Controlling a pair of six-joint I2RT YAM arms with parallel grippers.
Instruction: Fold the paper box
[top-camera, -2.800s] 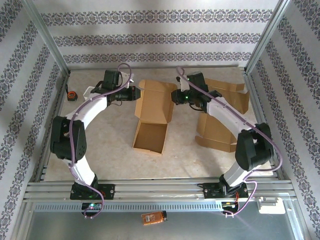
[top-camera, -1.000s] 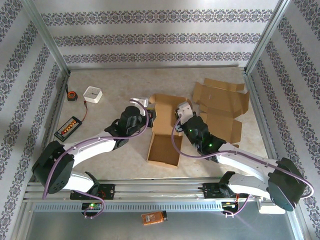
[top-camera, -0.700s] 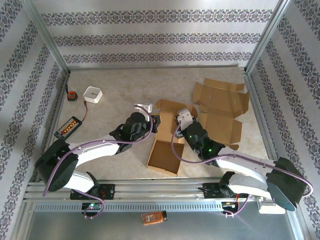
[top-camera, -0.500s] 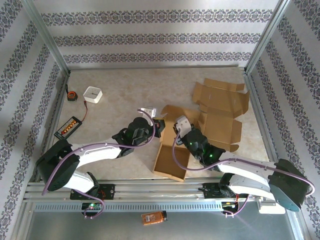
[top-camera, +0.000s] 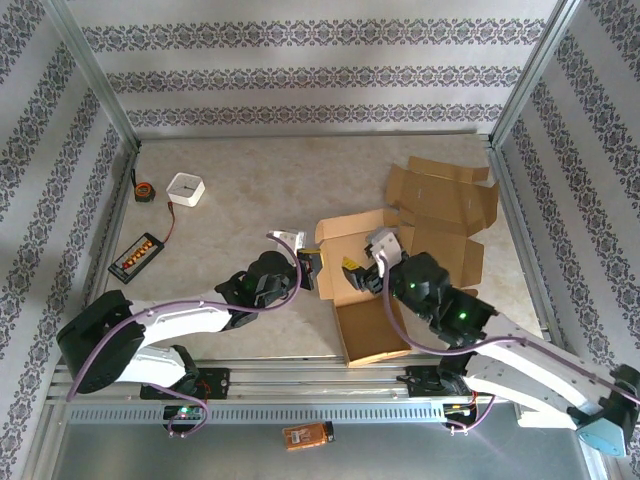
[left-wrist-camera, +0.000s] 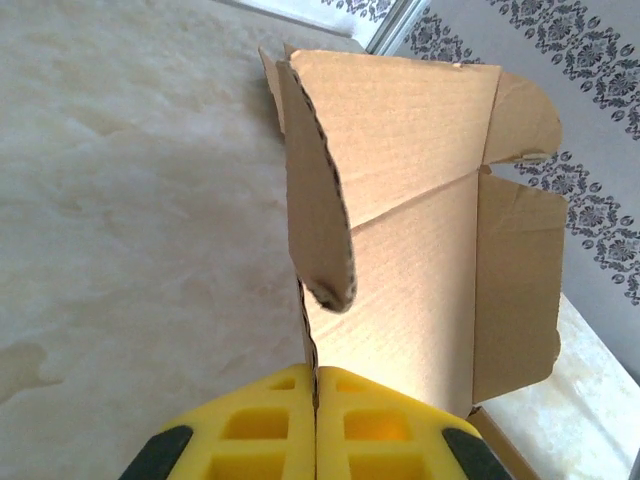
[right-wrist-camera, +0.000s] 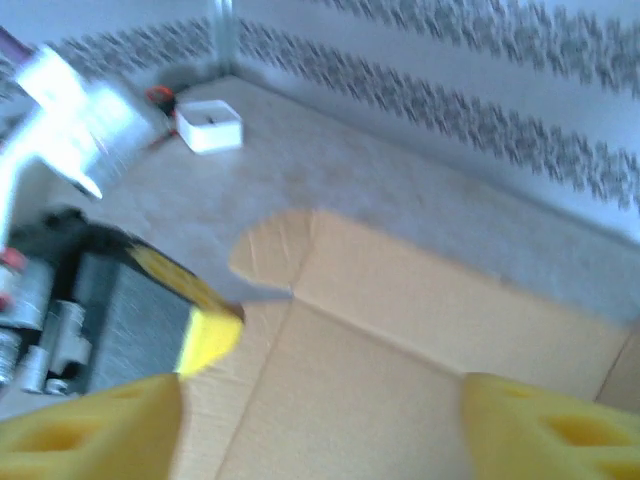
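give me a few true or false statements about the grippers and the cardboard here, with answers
1. The left gripper is pinched shut on an edge of the paper box. True.
2. The right gripper is clamped shut on the box. False: its yellow fingers stand wide apart, open over the cardboard.
3. A white square box sits beside a tape measure at the far left of the table. True.
4. The flat cardboard sheet lies to the left of the paper box. False: it lies to its right, toward the far side.
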